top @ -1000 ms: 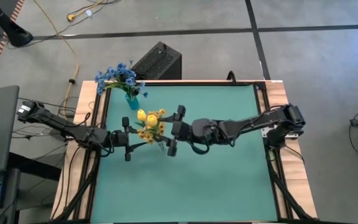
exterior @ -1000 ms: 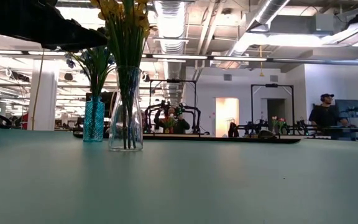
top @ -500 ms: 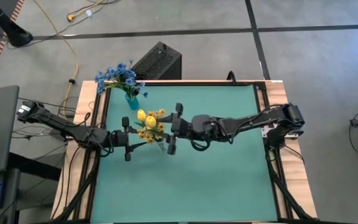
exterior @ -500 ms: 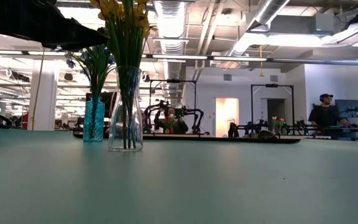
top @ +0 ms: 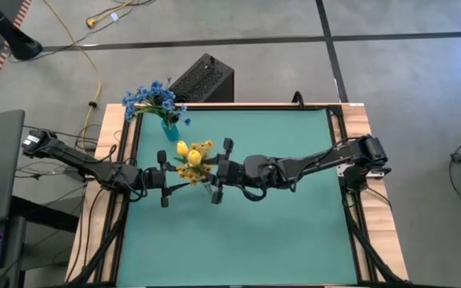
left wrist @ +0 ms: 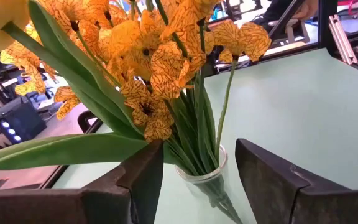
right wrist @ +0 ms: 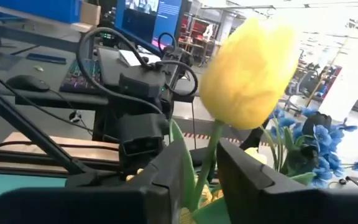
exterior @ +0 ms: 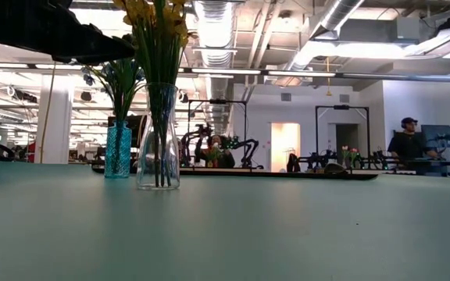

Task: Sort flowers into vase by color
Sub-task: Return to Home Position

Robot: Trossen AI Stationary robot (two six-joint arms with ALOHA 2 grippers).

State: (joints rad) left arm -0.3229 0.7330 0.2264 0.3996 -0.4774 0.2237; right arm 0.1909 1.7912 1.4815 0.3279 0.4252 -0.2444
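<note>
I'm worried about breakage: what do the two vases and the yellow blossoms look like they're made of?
The clear vase looks like glossy glass: the stems show straight through it, though clear plastic is possible. The teal vase seems to be translucent tinted glass or plastic with a textured wall. The yellow blossoms look like matte fabric, with printed dark veins.

The high camera is looking straight down from well above, taking in the whole table [top: 278, 216] and both arms. The low camera is sitting at table-top height, facing level across the surface into the room, with the clear vase [exterior: 158, 148] near it. The wrist camera on the left gripper [left wrist: 197, 155] is peering between its parted fingers at the yellow flowers [left wrist: 154, 56], very close. The wrist camera on the right gripper [right wrist: 202, 155] is facing the opposite way, with a yellow bud [right wrist: 250, 74] large near the middle of its view. All four views are sharing this bouquet toward the table's left edge.
</note>
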